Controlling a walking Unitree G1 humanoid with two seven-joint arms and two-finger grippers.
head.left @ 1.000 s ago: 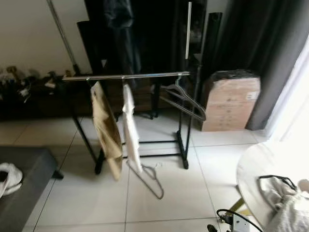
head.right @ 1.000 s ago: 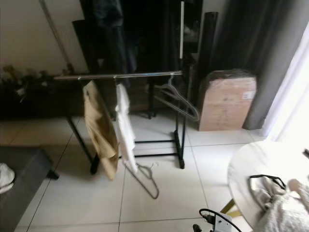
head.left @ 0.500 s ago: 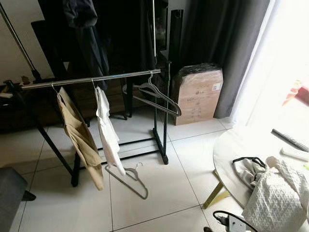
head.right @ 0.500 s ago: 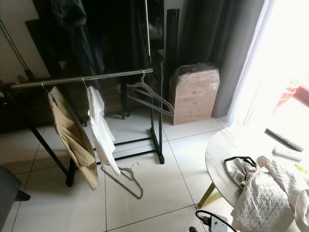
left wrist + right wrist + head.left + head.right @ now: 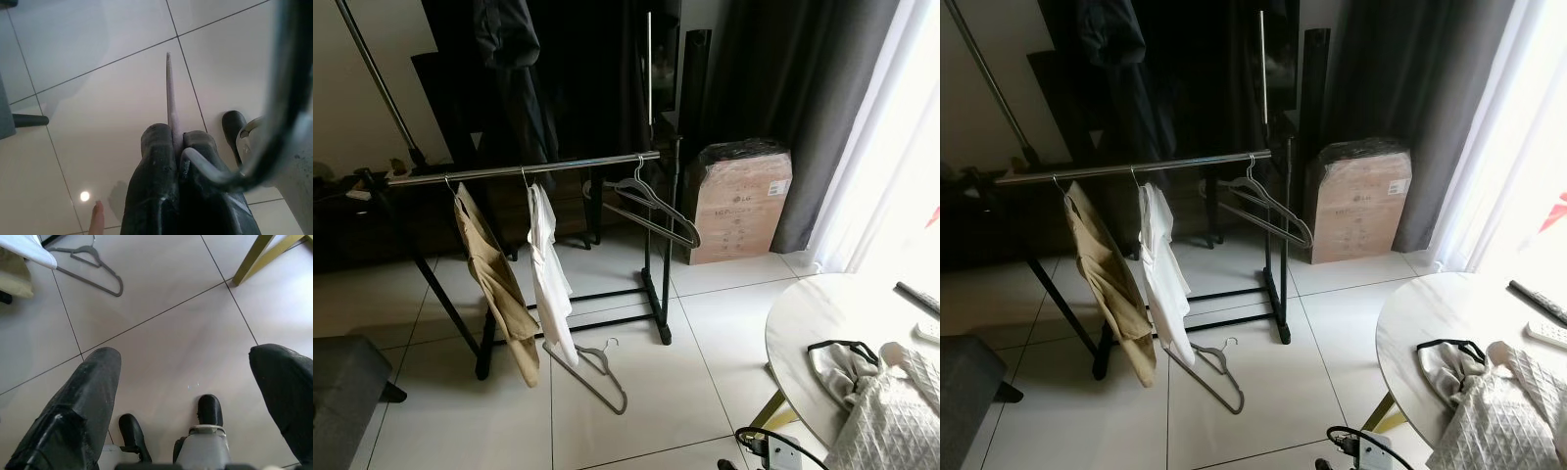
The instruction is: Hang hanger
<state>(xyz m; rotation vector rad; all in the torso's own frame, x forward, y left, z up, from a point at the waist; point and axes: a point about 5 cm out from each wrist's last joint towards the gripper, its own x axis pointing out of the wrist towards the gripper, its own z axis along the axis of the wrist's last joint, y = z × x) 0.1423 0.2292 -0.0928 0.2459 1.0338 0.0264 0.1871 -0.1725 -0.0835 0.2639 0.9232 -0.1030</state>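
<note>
My left gripper [image 5: 176, 142] is shut on a thin grey hanger [image 5: 169, 93], which points down at the tiled floor; its metal hook [image 5: 274, 132] curves close to the camera. My right gripper [image 5: 185, 357] hangs open above the floor with nothing between its fingers. Ahead stands a black clothes rack with a chrome rail [image 5: 524, 170]. A beige garment [image 5: 494, 279] and a white garment [image 5: 548, 274] hang from it. Empty grey hangers [image 5: 651, 201] hang at the rail's right end. Another grey hanger [image 5: 597, 367] lies on the floor beneath the white garment.
A cardboard box [image 5: 741, 201] stands right of the rack before dark curtains [image 5: 803, 88]. A round white table [image 5: 803, 333] with heaped clothes [image 5: 891, 416] is at the right. A grey seat [image 5: 342, 382] sits at the lower left. Open tiles lie before the rack.
The whole picture swung left, then partway back right, so the camera moved. The rack, the garments and the floor hanger keep their places.
</note>
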